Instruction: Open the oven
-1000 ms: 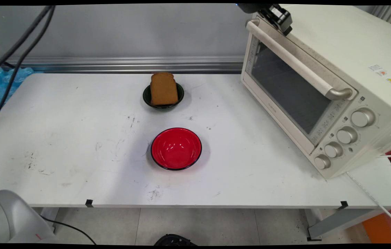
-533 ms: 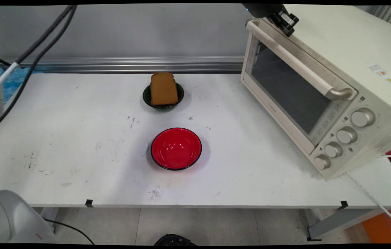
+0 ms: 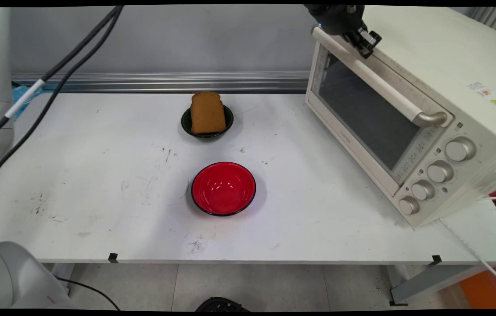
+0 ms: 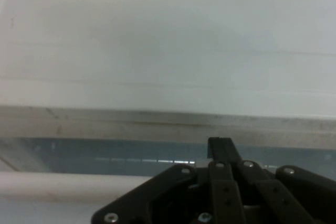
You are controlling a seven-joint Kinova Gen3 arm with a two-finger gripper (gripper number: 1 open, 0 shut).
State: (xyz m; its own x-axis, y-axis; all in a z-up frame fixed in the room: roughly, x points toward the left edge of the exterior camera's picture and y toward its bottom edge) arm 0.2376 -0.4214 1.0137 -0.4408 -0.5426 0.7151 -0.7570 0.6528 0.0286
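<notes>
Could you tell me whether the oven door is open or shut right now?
Shut: the door lies flush in the oven front, its handle up top.

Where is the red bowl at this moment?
In the main view, the red bowl stands near the table's middle, nearer the camera than the dark bowl holding bread.

cream oven (image 3: 441,57), red bowl (image 3: 224,188), brown bread (image 3: 207,113)

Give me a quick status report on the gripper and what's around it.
Gripper at the toaster oven, by the top of its shut door near the handle's far end; fingers unclear. Bread in dark bowl; red bowl empty.
</notes>
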